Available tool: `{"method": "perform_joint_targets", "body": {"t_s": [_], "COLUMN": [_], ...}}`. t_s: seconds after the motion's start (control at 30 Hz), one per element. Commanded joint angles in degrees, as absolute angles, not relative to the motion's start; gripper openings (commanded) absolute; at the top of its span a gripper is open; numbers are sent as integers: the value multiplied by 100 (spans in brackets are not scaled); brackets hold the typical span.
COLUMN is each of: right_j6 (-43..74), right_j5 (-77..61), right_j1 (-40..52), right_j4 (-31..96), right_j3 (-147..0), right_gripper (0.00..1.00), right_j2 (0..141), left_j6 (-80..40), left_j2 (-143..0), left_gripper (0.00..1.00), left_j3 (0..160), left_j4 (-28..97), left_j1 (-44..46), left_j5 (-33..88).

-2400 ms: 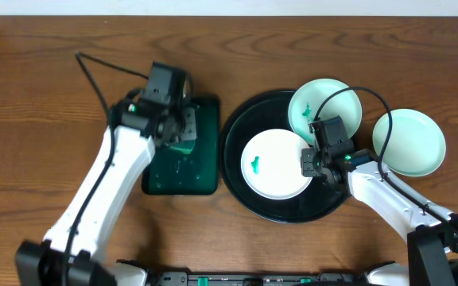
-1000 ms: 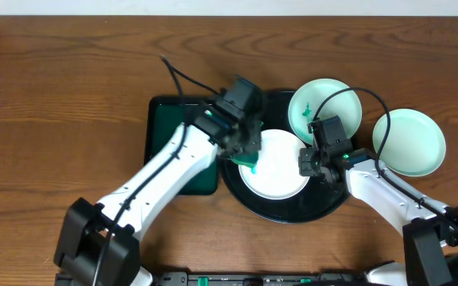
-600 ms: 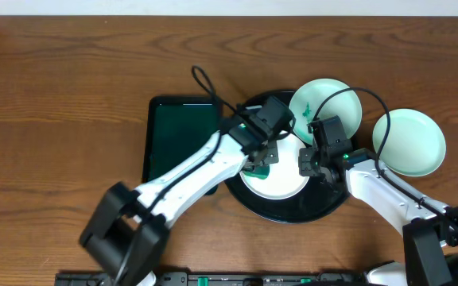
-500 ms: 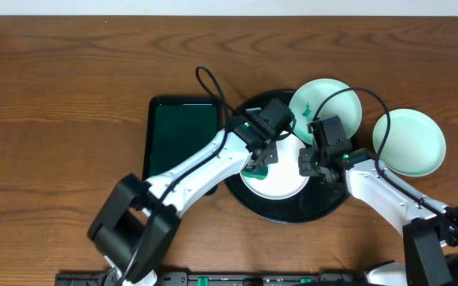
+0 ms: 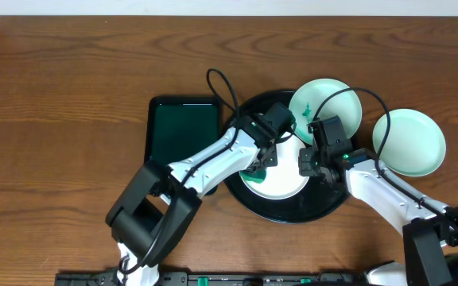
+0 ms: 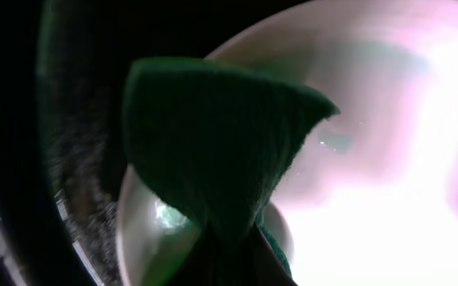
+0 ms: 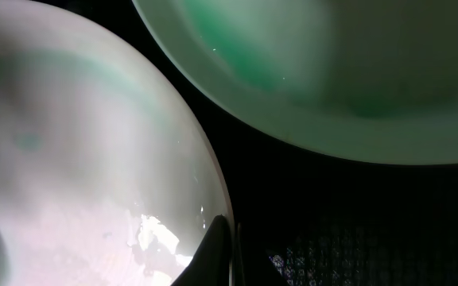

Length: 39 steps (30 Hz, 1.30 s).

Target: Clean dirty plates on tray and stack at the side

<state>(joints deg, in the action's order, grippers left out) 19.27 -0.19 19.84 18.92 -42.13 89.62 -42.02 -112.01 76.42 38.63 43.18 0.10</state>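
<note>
While the middle plate (image 5: 285, 184), centred on the tray (image 5: 241, 195), is wiped with a green sponge (image 6: 213, 143) pinched in the closed left gripper (image 5: 260, 165) and clamped at its rim by the closed right gripper (image 5: 307, 164), one smeared plate (image 5: 324, 102) is left on the tray's far-right rim, one clean-looking plate (image 5: 409, 143) parked just beside the tray.

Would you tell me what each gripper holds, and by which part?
Left gripper pinches a green sponge by one end; right gripper grips the plate beneath it by its rim.
</note>
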Motion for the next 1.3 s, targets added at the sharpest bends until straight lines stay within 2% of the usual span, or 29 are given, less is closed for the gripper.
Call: {"method": "perform_joint_targets", "body": {"t_s": [0.0,0.43,0.67,0.8,0.97,1.27], "right_j6": [1890,1793,1791,1793,1791,1793], "right_j5": [-58,-152,-180,-180,-180,-180], "right_j1": [1918,1918,1918,1918,1918,1918], "right_j4": [1850,1839,1841,1817,1822,1815], "right_j3": [-4156,-4156,-4156,-4156,-4156,-4156], "right_gripper": [1,1,1,1,1,1], "right_j2": [9019,9019,9019,9019,9019,9019], "left_j6": [-3859,-3454,-2641,-2506,-2377,-2377], "left_j2": [-11531,-11961,-11931,-11719,-11069,-9983], "left_gripper": [7,7,7,7,7,7], "left_j3": [7605,7605,7605,7609,7609,7609], "left_j4": [3793,3697,3411,3155,2963,3166], "left_j1": [4294,4294,4300,4298,4292,4239], "left_j5": [370,1291,2799,3218,3157,812]}}
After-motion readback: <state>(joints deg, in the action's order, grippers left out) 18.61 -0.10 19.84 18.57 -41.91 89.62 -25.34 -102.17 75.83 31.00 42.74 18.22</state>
